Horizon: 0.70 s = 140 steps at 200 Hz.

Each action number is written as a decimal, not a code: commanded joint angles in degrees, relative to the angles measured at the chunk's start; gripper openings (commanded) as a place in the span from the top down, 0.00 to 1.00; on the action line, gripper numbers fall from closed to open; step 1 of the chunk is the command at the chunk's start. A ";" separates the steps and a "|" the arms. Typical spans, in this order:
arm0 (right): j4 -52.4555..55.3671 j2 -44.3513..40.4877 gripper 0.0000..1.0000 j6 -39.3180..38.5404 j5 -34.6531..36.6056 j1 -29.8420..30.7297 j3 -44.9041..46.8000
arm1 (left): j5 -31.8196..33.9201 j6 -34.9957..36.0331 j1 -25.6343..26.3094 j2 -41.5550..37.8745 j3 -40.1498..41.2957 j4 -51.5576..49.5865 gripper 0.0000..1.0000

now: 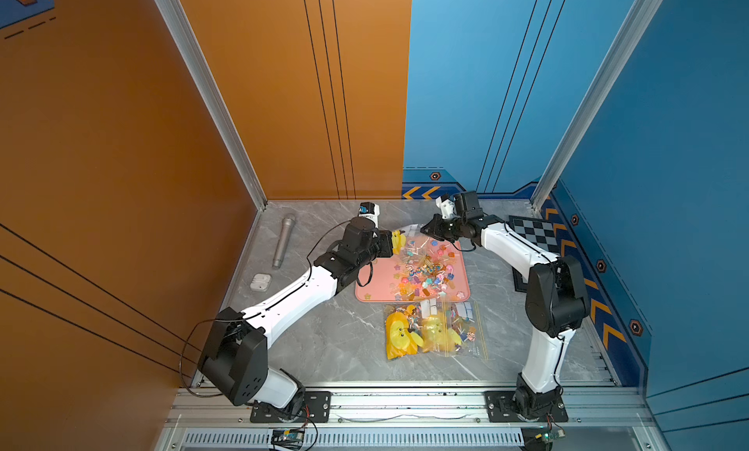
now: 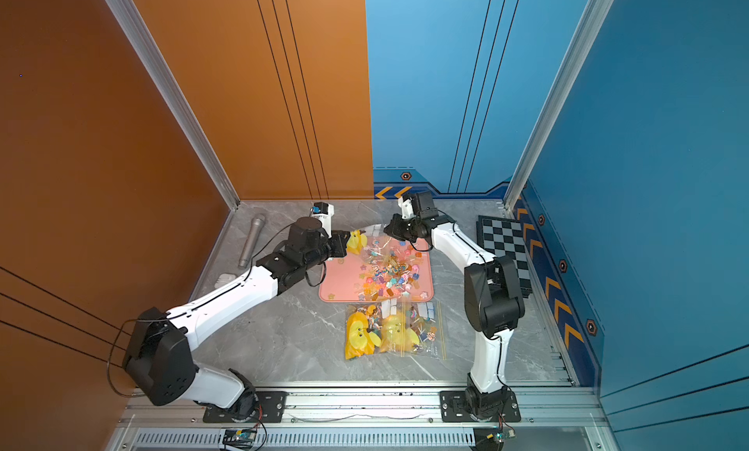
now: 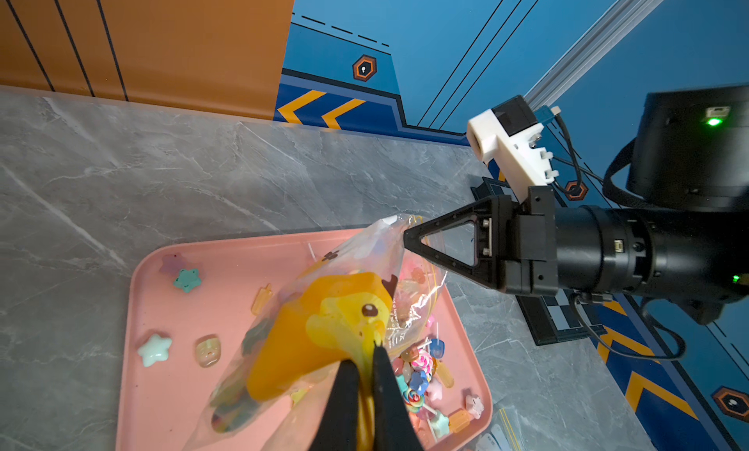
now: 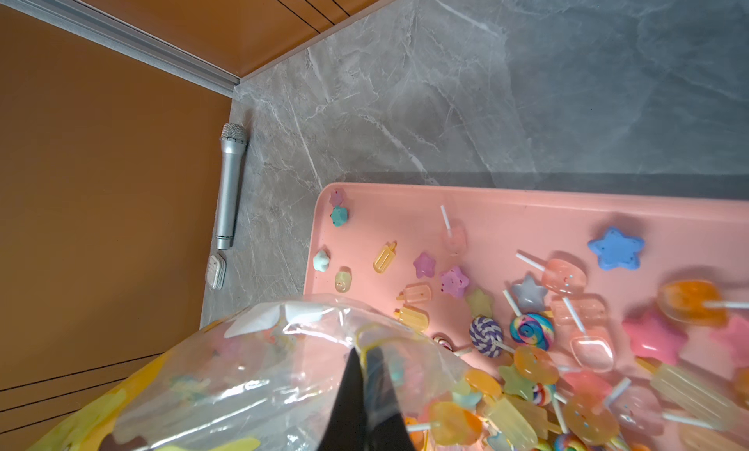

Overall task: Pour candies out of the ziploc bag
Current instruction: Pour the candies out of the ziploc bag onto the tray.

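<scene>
Left fingers (image 3: 342,404) and right fingers (image 4: 348,408) clench the clear duck-printed ziploc bag (image 3: 324,319). Multicoloured candies (image 1: 425,268) cover the pink plastic tray (image 1: 376,283) below them. Pouring appears nearly complete.

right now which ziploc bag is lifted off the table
The bag over the pink tray, pinched by the left pincer and right pincer; the other bags lie flat on the table.

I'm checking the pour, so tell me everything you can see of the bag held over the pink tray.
The bag is clear, crinkly plastic with a yellow duck print. The left claw and right claw, both shut, pinch opposite ends, holding it over the tray. Candies lie spilled on the tray beneath it.
</scene>
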State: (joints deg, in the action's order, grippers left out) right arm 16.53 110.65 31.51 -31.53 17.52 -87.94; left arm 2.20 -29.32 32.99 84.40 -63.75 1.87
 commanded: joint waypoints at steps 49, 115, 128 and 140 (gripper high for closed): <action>1.91 2.42 1.00 0.29 1.29 0.68 -3.41 | 2.36 1.90 -1.61 -3.90 -0.24 0.59 1.00; 2.83 3.66 1.00 0.30 1.47 1.64 -5.08 | 2.81 2.87 -2.31 -5.53 0.37 -0.47 1.00; 2.89 3.85 1.00 0.31 1.47 1.74 -5.33 | 2.97 3.14 -2.41 -5.78 0.40 -0.68 1.00; 2.98 3.98 1.00 0.31 1.52 1.82 -5.48 | 2.98 3.49 -2.51 -5.91 0.38 -0.96 1.00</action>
State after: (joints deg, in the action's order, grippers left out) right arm 17.37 112.88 31.53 -32.16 19.73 -92.23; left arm 2.87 -27.64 31.42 81.32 -63.72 0.25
